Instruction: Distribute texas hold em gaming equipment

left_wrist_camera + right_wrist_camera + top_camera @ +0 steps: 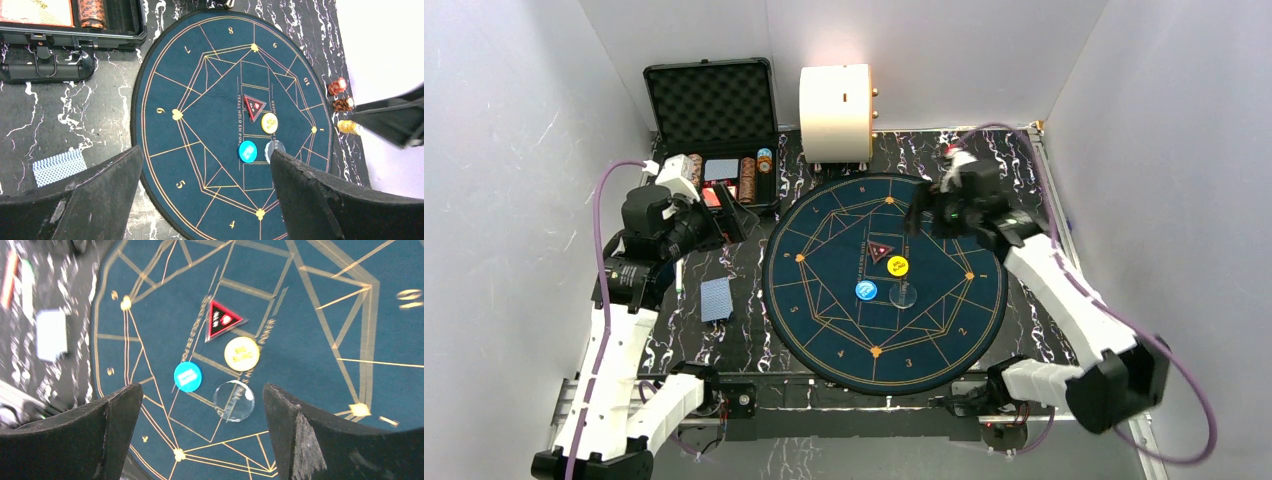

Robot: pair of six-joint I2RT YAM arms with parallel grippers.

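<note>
On the round blue mat (824, 330) lie a red triangular marker (881, 250), a yellow button (898, 265), a blue button (866, 290) and a clear disc (903, 295). Blue-backed cards (716, 298) rest on the marbled table left of the mat. Poker chips (746, 180) sit in the black case. Three small chip stacks (344, 104) stand off the mat's right edge in the left wrist view. My left gripper (732, 218) (205, 155) hangs open near the case, empty. My right gripper (921, 213) (202, 390) is open above the mat's far side, holding nothing.
The black foam-lined case (709, 100) stands open at the back left. A big cream cylinder (836, 112) stands behind the mat. White walls close in on three sides. Purple cables loop off both arms.
</note>
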